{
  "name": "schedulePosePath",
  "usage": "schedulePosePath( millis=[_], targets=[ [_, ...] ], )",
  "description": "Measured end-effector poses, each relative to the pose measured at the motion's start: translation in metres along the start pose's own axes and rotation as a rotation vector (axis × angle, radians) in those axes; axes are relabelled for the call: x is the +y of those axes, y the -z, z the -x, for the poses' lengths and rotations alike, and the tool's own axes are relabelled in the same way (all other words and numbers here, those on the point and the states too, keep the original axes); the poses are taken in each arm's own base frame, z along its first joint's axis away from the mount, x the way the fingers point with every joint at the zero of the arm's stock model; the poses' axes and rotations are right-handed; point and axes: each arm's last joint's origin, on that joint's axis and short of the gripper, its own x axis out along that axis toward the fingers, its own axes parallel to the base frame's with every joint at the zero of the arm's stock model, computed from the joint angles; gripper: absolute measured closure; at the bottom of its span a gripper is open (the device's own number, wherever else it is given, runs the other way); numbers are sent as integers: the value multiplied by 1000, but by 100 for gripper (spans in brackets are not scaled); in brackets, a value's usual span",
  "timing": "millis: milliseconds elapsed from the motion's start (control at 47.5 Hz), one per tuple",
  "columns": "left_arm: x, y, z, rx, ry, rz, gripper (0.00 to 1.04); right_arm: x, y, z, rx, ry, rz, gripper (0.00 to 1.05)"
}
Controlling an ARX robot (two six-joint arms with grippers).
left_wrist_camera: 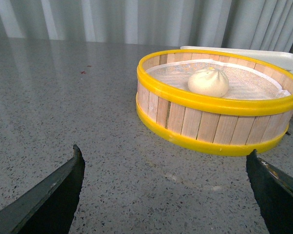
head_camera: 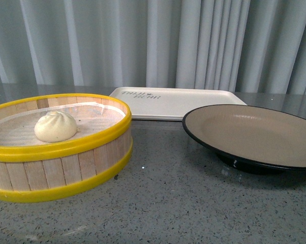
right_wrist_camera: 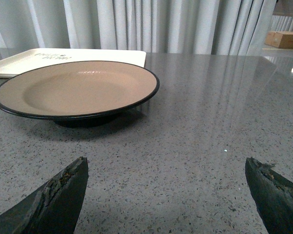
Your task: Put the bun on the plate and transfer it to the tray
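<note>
A: The small round steamed bun (head_camera: 55, 126) is off-white; the round wooden-slat steamer basket (head_camera: 61, 170), pale wood banded yellow.
B: The wide shallow plate (head_camera: 254, 133)?
A: Matte beige-brown, glossy black rim. The flat rectangular tray (head_camera: 193, 104) is cream-white with dark lettering; the tabletop (head_camera: 183, 203), speckled grey.

**Wood, cloth and glaze on polished stone**

You've got pale bare-wood slats on the steamer basket (head_camera: 56, 170), banded by glossy yellow plastic-looking hoops (head_camera: 66, 147), with a white woven cloth liner (head_camera: 98, 118) inside. The bun (head_camera: 55, 126) looks matt and smooth. Your plate (head_camera: 254, 134) is matt beige within, glossy black at the rim. The tray (head_camera: 183, 104) reads smooth cream plastic. The speckled grey table (head_camera: 183, 203) is polished, mirroring the cloth curtain (head_camera: 193, 40). Right gripper (right_wrist_camera: 165, 159) fingers (right_wrist_camera: 59, 197): dark, rough-edged.
</note>
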Motion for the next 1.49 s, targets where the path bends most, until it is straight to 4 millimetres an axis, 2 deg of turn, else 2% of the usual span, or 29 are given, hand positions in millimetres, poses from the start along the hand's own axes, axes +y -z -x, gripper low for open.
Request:
schedulePosePath(
  millis=[463,547,652,799,946,989,1157,1304,1388,1493],
  targets=[
    [0,0,0,0,-1,0,7,0,0,0,0,0,0,8],
    [1,-5,-3,-51,-78,91,7,0,0,0,0,0,0,8],
    [2,-14,-12,-116,-79,215,7,0,0,0,0,0,0,8],
    [5,-48,-40,-213,-6,272,7,0,0,0,0,0,0,8],
    [6,-91,-81,-269,112,186,7,0,0,0,0,0,0,8],
    [5,-99,-97,-244,157,136,7,0,0,0,0,0,0,8],
    [5,-118,-129,-171,208,61,7,0,0,0,0,0,0,8],
    [5,-141,-171,6,220,6,7,0,0,0,0,0,0,8],
    [2,-147,-189,109,217,-8,7,0,0,0,0,0,0,8],
    [-7,-151,-203,216,226,-1,7,0,0,0,0,0,0,8]
  ],
)
